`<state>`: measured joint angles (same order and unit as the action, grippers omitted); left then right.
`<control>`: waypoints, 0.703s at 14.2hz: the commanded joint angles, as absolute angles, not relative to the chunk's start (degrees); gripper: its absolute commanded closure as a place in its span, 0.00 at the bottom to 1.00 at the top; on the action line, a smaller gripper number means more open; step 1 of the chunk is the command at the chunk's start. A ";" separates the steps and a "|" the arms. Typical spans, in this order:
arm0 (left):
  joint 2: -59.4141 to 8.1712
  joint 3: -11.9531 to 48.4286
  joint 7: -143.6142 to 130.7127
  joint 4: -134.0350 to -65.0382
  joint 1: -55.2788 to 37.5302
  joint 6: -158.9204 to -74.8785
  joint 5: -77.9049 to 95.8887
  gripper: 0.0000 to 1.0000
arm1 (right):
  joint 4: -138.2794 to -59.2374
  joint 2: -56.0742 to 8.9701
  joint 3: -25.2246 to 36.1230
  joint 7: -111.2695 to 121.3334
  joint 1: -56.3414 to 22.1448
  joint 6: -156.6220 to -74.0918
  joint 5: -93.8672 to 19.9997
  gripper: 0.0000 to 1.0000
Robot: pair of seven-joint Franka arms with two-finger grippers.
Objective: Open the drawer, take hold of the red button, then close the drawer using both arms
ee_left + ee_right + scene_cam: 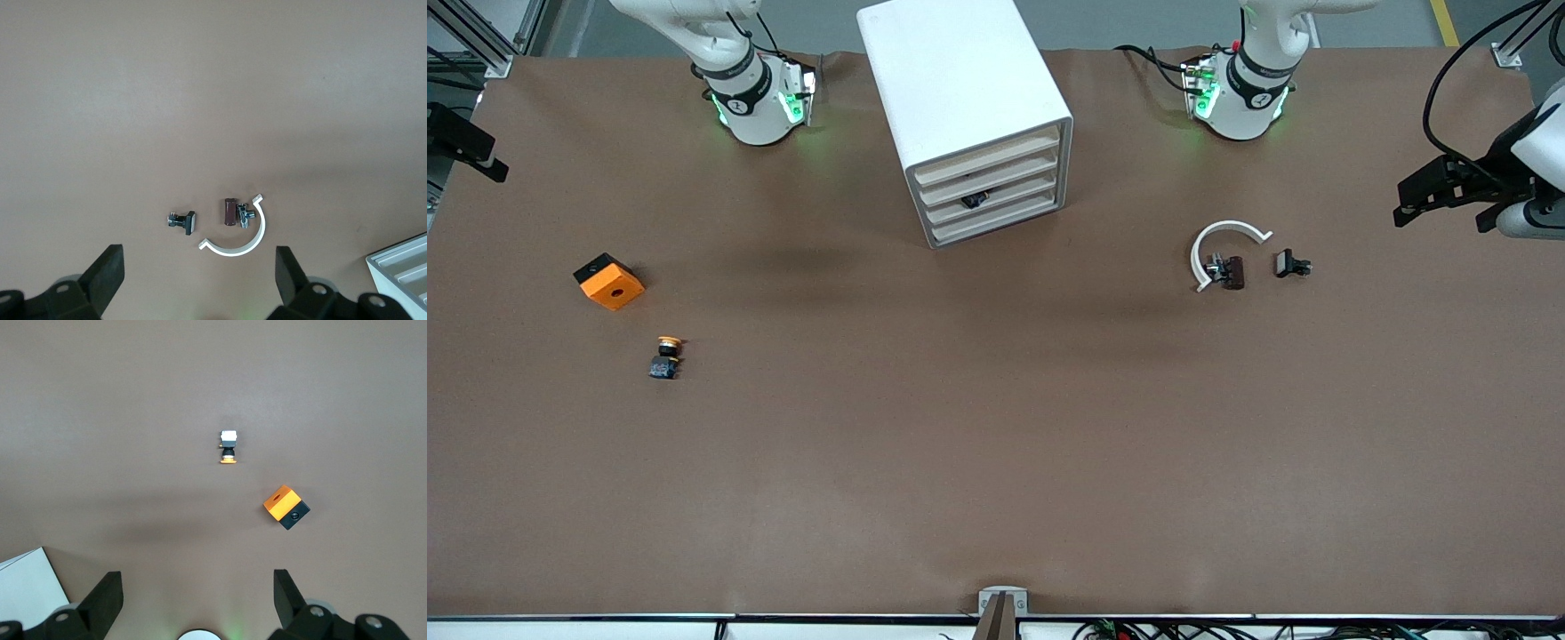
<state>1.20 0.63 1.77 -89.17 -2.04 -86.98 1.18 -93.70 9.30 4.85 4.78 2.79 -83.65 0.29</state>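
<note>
The white cabinet [951, 80] stands between the two arm bases. Its four beige-fronted drawers are all pushed in. A small dark thing [974, 200] shows at the front of the third drawer [1009, 189] from the top; what it is I cannot tell. The button is in view. My left gripper [1405, 206] [200, 280] hangs open and empty, high over the left arm's end of the table. My right gripper [489, 164] [197, 600] hangs open and empty, high over the right arm's end.
An orange cube [609, 283] [285, 507] and a yellow-capped button [665, 356] [229, 447] lie toward the right arm's end. A white arc [1223, 249] [243, 243], a brown piece [1234, 272] [229, 212] and a black clip [1289, 264] [181, 222] lie toward the left arm's end.
</note>
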 commanded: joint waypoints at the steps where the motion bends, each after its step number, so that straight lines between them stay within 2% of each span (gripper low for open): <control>1: 0.88 1.05 2.90 -88.24 -2.02 -85.96 -0.09 0.00 | -94.92 10.63 4.75 5.36 3.16 -84.20 0.18 0.00; 8: 0.88 0.79 2.98 -89.03 -1.32 -83.51 -0.70 0.00 | -94.92 10.63 4.75 5.45 3.16 -84.20 0.18 0.00; 10: 0.62 0.79 2.90 -91.83 -1.05 -83.32 -1.49 0.00 | -94.92 10.55 4.83 5.45 3.16 -84.29 0.35 0.00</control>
<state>0.98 0.59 1.97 -89.90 -1.52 -83.99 -0.06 -93.70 9.30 4.86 4.79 2.79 -83.66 0.29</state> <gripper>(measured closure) 0.000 0.000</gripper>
